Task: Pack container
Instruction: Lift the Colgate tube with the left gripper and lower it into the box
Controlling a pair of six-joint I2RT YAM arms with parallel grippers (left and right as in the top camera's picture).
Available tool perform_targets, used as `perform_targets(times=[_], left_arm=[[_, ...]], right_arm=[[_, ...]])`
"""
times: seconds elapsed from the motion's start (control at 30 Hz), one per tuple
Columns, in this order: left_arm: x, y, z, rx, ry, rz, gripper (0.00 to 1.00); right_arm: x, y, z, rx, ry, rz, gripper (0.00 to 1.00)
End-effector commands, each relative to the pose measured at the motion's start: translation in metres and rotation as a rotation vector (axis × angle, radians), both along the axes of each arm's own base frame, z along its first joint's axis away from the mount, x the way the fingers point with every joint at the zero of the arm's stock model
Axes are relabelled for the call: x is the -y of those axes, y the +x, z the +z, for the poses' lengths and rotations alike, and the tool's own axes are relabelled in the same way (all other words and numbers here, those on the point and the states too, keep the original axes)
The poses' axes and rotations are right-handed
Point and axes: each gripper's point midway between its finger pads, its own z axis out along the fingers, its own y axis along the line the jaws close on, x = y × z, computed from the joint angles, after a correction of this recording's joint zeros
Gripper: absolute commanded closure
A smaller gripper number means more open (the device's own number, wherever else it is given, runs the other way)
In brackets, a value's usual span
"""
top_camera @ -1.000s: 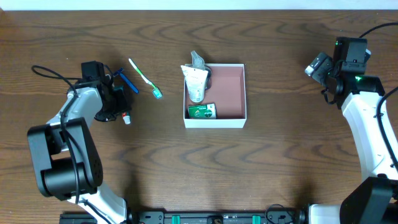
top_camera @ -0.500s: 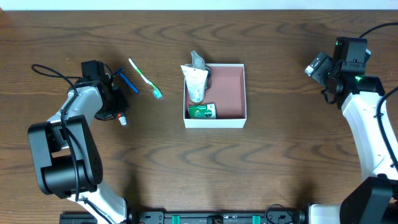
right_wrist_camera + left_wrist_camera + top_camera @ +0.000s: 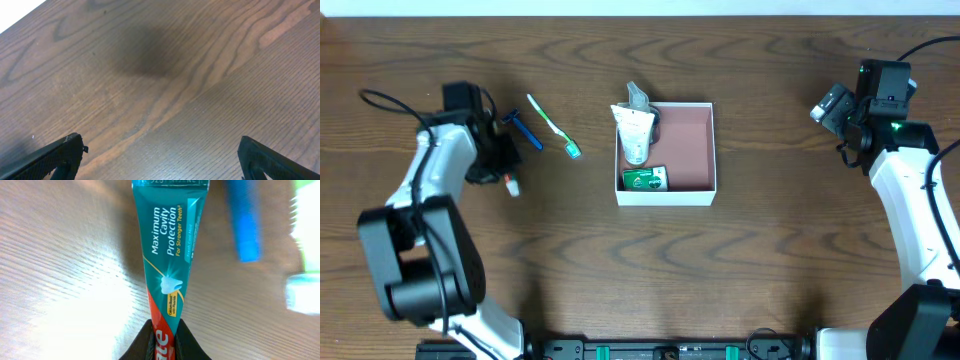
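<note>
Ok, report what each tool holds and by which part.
Left tool grips the toothpaste tube at its narrow red end, opposite the crimp. Right tool holds nothing.

The left gripper (image 3: 492, 165), at upper left, has its jaws pinched on a toothpaste tube (image 3: 170, 255); the right gripper (image 3: 832, 103) sits upper right (jaws spread wide).

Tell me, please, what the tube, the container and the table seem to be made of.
Tube: probably a thin plastic laminate, glossy; it has a printed teal skin and a flat crimped end.
Container: likely cardboard, matte; the white walls are thin and the floor is reddish-brown.
Table: wood or a wood-look laminate with a slight sheen; it shows dark grain lines, and glare in the left wrist view.
</note>
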Motion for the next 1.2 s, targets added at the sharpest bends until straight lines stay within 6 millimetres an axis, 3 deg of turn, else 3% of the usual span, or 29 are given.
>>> perform_targets(times=[0.0,0.17,0.33,0.43,0.57,0.63,0.73,1.03,1.17], left_arm=[[0.014,0.023,0.087,0.218,-0.064,-0.033,0.89],[0.06,0.023,0.172,0.448,-0.188,-0.169,0.89],[0.118,0.007,0.246,0.671,-0.262,-0.352,0.89],[0.154,-0.006,0.279,0.779,-0.282,-0.462,0.89],[0.199,-0.021,0.308,0.879,-0.319,-0.595,0.89],[0.22,-0.028,0.313,0.895,-0.347,-0.645,0.89],[0.243,-0.03,0.305,0.859,-0.381,-0.652,0.89],[0.324,-0.019,0.24,0.67,-0.454,-0.683,0.89],[0.345,-0.009,0.206,0.61,-0.41,-0.624,0.89]], right_arm=[[0.004,0.0,-0.001,-0.007,-0.01,0.0,0.01],[0.004,0.0,-0.001,-0.007,-0.01,0.0,0.01],[0.004,0.0,-0.001,-0.007,-0.01,0.0,0.01],[0.004,0.0,-0.001,-0.007,-0.01,0.0,0.01],[0.004,0.0,-0.001,-0.007,-0.01,0.0,0.01],[0.004,0.0,-0.001,-0.007,-0.01,0.0,0.01],[0.004,0.0,-0.001,-0.007,-0.01,0.0,0.01],[0.004,0.0,-0.001,-0.007,-0.01,0.0,0.01],[0.004,0.0,-0.001,-0.007,-0.01,0.0,0.01]])
